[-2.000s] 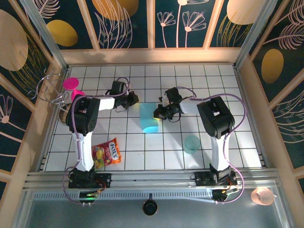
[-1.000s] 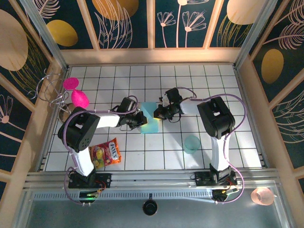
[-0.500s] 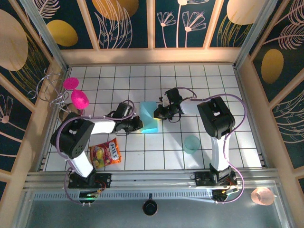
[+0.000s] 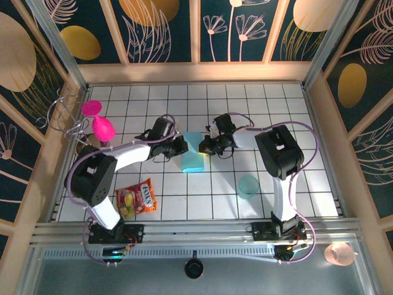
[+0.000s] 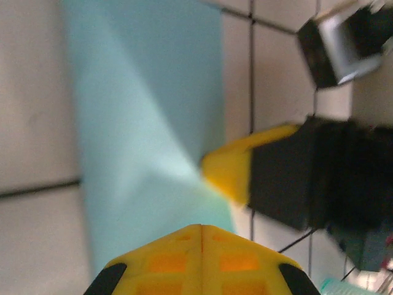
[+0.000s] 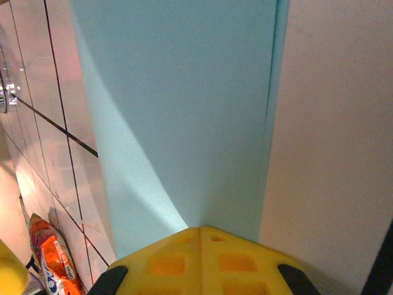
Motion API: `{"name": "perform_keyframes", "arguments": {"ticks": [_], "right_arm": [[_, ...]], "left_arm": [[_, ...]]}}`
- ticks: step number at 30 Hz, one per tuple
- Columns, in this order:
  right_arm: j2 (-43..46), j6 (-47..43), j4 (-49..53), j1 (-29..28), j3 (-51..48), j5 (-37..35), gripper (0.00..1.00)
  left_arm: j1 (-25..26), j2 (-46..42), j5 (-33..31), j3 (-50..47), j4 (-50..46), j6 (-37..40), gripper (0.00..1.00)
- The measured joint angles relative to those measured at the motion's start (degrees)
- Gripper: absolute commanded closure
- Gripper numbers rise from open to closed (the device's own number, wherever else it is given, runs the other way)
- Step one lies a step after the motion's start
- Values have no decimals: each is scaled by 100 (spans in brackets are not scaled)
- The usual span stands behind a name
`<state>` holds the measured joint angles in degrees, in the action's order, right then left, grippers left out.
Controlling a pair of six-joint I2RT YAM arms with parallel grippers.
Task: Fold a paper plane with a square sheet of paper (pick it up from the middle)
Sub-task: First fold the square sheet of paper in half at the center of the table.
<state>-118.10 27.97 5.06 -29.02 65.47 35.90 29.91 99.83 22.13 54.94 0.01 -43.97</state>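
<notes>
The square sheet of paper (image 4: 192,153) lies on the tiled table as a light-blue folded strip, running from far to near. My left gripper (image 4: 182,146) is shut, its tip held a little above the strip's left edge. My right gripper (image 4: 203,146) is shut too, its tip on the right edge, straight across from the left. In the left wrist view the closed yellow tips (image 5: 201,227) sit over the paper (image 5: 147,110), with a yellow finger (image 5: 230,172) of the right gripper opposite. In the right wrist view the closed tips (image 6: 201,228) press on the paper (image 6: 184,104). No paper shows between either pair of jaws.
A translucent teal cup (image 4: 248,186) stands near the right arm, two tiles nearer than the paper. A candy bag (image 4: 137,198) lies by the left arm's base. Two pink objects (image 4: 103,128) and a wire rack (image 4: 64,117) sit at the left wall.
The left gripper came from the far left onto the paper's left edge, slid along it toward the near side, then up and back. The right gripper stayed on the right edge.
</notes>
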Motion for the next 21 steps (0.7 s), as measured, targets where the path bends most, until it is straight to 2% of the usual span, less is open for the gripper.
{"name": "perform_keyframes", "arguments": {"ticks": [6,10,15,21], "right_arm": [[0,-2,2,0,0,0,100],[0,-2,2,0,0,0,100],[0,-2,2,0,0,0,100],[0,-2,-4,4,-2,0,100]], "left_arm": [[0,817,122,214,57,-7,100],[-44,863,210,-63,402,-127,100],[-175,518,297,-787,1056,-269,100],[-378,-446,208,-1764,859,-439,100]]}}
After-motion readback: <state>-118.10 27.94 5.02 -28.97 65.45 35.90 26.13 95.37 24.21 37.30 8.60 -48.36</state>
